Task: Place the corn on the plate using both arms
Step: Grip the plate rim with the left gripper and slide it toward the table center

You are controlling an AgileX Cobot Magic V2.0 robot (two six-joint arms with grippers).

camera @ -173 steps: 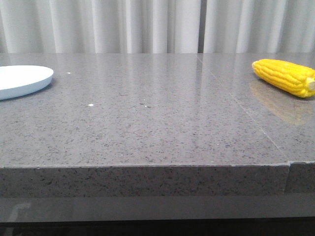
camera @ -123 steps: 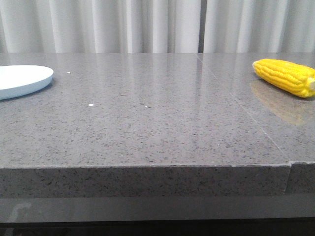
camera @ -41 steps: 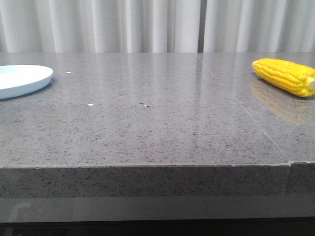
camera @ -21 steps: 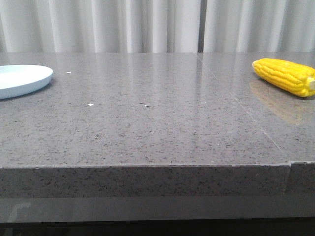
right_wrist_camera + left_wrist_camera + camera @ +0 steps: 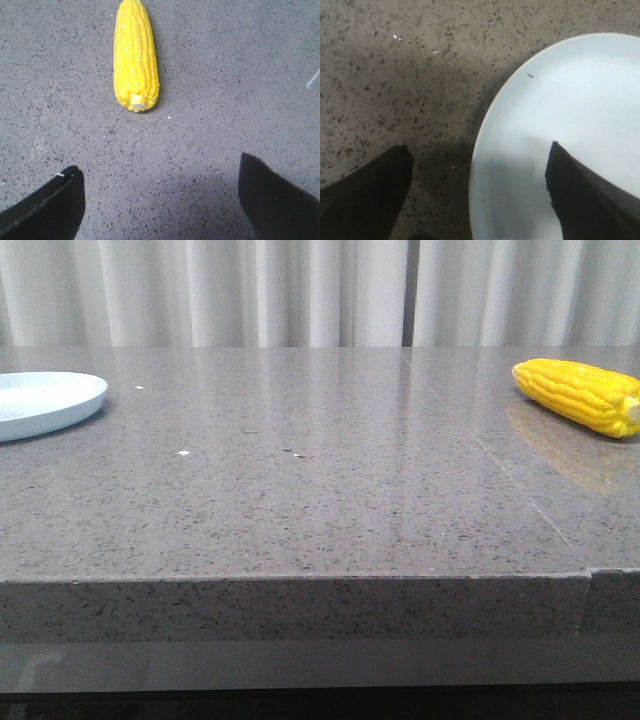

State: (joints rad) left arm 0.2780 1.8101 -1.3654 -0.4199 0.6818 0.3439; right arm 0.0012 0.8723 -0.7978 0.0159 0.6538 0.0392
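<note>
We see a grey counter [image 5: 300, 500] flecked all over with fine dark speckles and a few white specks, its surface glossy enough to carry pale streaks and a dull yellow reflection. The corn [image 5: 580, 396] is bright yellow in tight rows of kernels, with a paler stub end. The plate [image 5: 45, 403] is plain white to pale blue. Behind hang white pleated curtains [image 5: 250, 290]. Both the left pincer [image 5: 475, 190] and the right pincer [image 5: 160, 200] show black fingers.

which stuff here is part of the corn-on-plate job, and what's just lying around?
Job:
- corn, lying on the table
- plate, nothing on it
- left gripper, open, over the plate rim
- right gripper, open, short of the corn

Just there:
- grey stone table
- white specks on it
- curtain
</note>
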